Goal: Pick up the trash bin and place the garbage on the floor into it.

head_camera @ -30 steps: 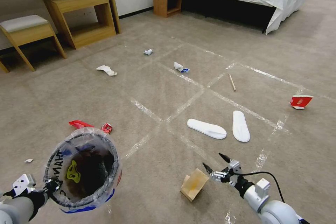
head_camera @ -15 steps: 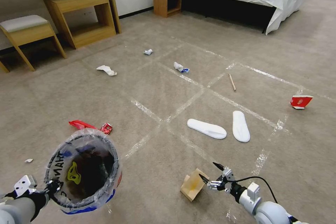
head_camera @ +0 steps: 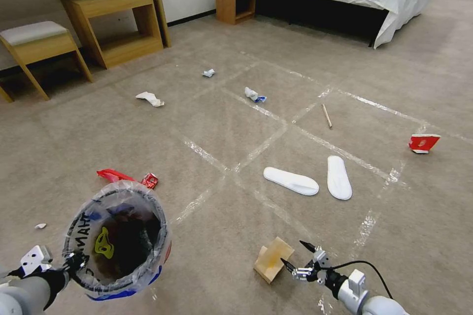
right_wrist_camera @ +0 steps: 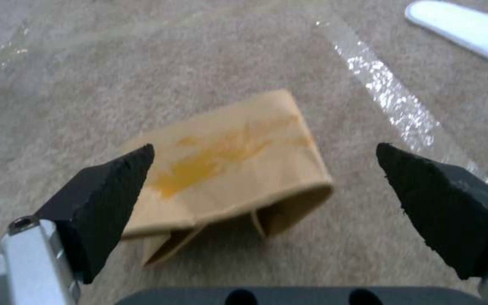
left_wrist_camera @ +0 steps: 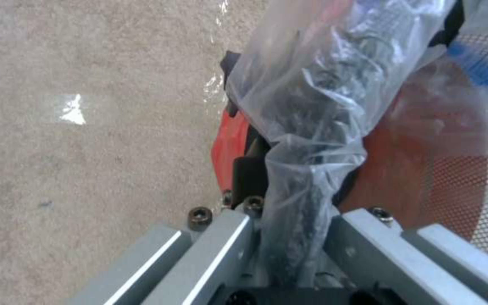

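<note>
Hovering spread apart just right of the cardboard box (head_camera: 272, 259) on the near floor (head_camera: 221, 123), right pincer (head_camera: 298, 257) risks crushing or nudging that open sleeve, while left pincer (head_camera: 74, 261), clamped on the trash bin (head_camera: 117, 241), risks tearing its liner.

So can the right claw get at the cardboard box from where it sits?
Probably yes. The right claw hangs open just beside the cardboard box, the box lies between its fingertips, and nothing else sits between them on the carpet.
</note>
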Robot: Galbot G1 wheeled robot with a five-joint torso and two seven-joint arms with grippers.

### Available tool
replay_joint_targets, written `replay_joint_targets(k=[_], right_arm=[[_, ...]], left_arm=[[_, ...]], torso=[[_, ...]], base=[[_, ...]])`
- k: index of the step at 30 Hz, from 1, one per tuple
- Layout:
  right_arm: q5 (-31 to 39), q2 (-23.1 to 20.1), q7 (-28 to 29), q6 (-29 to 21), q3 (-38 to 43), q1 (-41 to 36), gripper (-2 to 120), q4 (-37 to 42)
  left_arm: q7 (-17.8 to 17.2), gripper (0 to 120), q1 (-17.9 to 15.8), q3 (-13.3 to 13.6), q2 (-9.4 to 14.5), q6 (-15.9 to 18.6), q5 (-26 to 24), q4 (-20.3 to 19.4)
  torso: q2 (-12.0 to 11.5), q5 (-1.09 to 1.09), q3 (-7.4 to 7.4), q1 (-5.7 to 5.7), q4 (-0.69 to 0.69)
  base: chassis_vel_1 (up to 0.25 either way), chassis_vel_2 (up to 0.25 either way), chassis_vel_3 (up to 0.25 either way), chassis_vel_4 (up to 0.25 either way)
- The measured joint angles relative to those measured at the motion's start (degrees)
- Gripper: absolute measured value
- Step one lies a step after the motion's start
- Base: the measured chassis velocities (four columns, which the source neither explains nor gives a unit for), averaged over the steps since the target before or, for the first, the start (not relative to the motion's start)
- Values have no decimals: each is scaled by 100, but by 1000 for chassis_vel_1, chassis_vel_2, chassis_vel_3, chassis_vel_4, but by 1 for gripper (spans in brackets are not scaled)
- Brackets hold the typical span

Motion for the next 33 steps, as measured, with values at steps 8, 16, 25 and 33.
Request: replay_joint_targets(k=[8, 16, 25, 33], right_arm=[[-40, 169, -30, 52, -13, 17, 100, -162], [-36, 401, -29, 52, -137, 120, 100, -329], [-27, 609, -31, 72, -262, 261, 100, -541], [-7, 679, -66, 139, -217, 313, 100, -706]], left_arm=[[0, 0, 9, 23, -26, 0, 24, -8], [1, 0, 34, 44, -69, 0, 47, -29], [7, 0, 43, 63, -83, 0, 68, -46], [9, 0, 67, 55, -66, 0, 71, -50]], torso=[[0, 0, 0, 0, 0], [0, 0, 0, 0, 0], [0, 0, 0, 0, 0], [0, 1, 0, 0, 1]], base=[[0, 0, 0, 0], [0, 0, 0, 0], [0, 0, 0, 0], [0, 0, 0, 0]])
